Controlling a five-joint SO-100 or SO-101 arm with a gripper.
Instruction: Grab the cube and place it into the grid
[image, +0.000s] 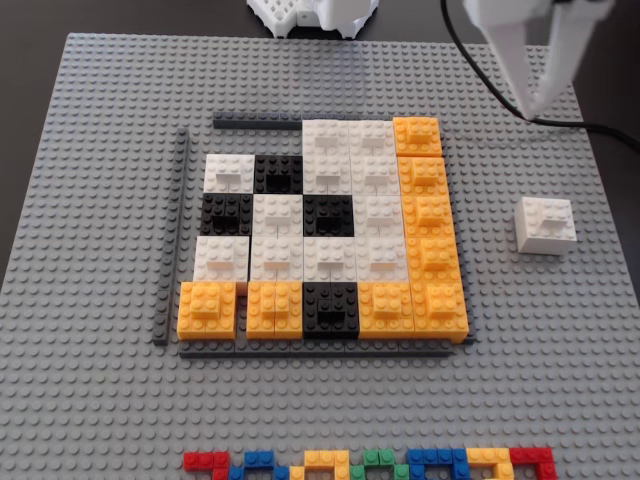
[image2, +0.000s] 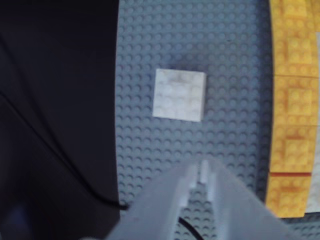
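White gripper (image2: 204, 172) fingers are showing at the bottom of the wrist view, pressed almost together with only a thin slit between them and pinching nothing; in the fixed view the gripper (image: 530, 100) is hanging at the upper right, tip pointing down above the plate.

Beneath everything, a dark tabletop (image: 30, 20) is carrying a large grey studded baseplate (image: 100, 390), which is filling most of the fixed view. The grid (image: 320, 235) is sitting on the middle of that plate, a square of white, black and orange blocks edged by thin dark grey strips (image: 172, 235), with orange running down its right side and along its bottom. The arm is reaching in from the top right, a black cable (image: 600, 128) trailing off beside it. A row of small coloured bricks (image: 370, 465) is lying along the plate's bottom edge. The cube (image: 545, 226) is resting on bare plate just right of the grid, apart from it, and in the wrist view the cube (image2: 179, 95) is lying ahead of the fingertips, untouched.
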